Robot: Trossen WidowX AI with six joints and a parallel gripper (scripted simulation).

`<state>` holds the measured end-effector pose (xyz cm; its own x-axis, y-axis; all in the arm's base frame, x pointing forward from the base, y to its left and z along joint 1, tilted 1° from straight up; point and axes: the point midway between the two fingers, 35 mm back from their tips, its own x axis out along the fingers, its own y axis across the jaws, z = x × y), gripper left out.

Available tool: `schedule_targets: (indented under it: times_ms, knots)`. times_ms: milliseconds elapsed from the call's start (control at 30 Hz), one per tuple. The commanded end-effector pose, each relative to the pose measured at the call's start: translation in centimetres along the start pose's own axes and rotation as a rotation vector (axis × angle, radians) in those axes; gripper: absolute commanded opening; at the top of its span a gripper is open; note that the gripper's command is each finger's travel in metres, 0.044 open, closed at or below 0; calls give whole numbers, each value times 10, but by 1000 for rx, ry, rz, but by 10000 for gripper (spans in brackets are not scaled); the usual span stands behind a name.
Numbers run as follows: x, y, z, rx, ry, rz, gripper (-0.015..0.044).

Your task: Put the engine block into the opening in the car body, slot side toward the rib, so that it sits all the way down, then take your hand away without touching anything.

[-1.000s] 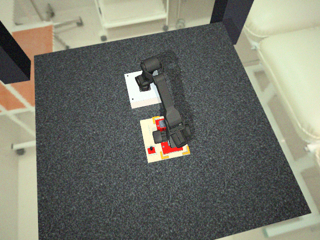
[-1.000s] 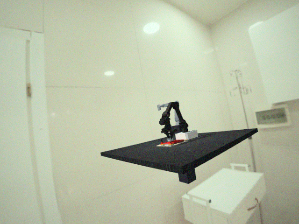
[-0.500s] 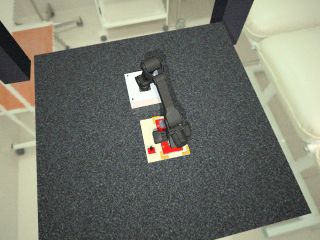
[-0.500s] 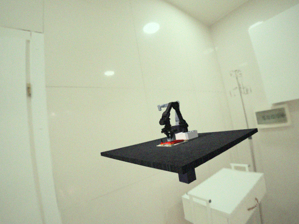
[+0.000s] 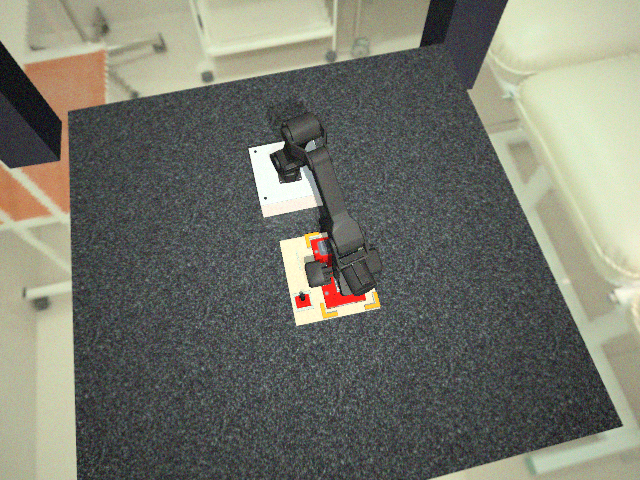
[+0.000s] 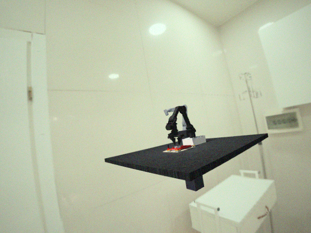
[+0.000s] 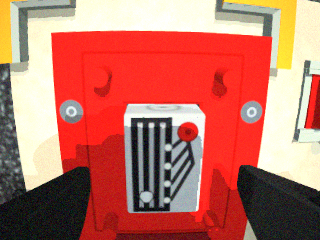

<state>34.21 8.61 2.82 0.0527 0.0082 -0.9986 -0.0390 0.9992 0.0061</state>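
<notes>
The red car body (image 5: 345, 300) (image 6: 186, 146) (image 7: 67, 60) lies on the cream board. The engine block (image 7: 186, 172), grey-white with black stripes and a red disc, stands in the middle of the car body in the wrist view, its edges roughly in line with it. How deep it sits cannot be told; the slot, the rib and the opening's edges are not visible. My gripper (image 6: 177, 144) (image 7: 165, 177) is open, one dark finger to each side of the block, with red body showing between each finger and the block. In the top view the arm hides the block.
The cream board (image 5: 296, 279) carries yellow corner brackets (image 5: 328, 311) (image 7: 283, 35) around the car body and a small red piece (image 5: 302, 301) with a black knob. A white box (image 5: 276, 180) (image 6: 188, 141) stands beside the board, under the arm's base.
</notes>
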Motion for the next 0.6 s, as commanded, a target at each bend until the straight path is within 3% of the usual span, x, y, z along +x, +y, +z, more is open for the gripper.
schedule_targets:
  times_ms: [0, 67, 500, 567]
  knots:
    - [0, 0, 0, 0, 0, -1, 394]
    - [0, 0, 0, 0, 0, -1, 440]
    - [1, 0, -3, 3, -1, -5, 440]
    - [1, 0, -3, 3, -1, -5, 387]
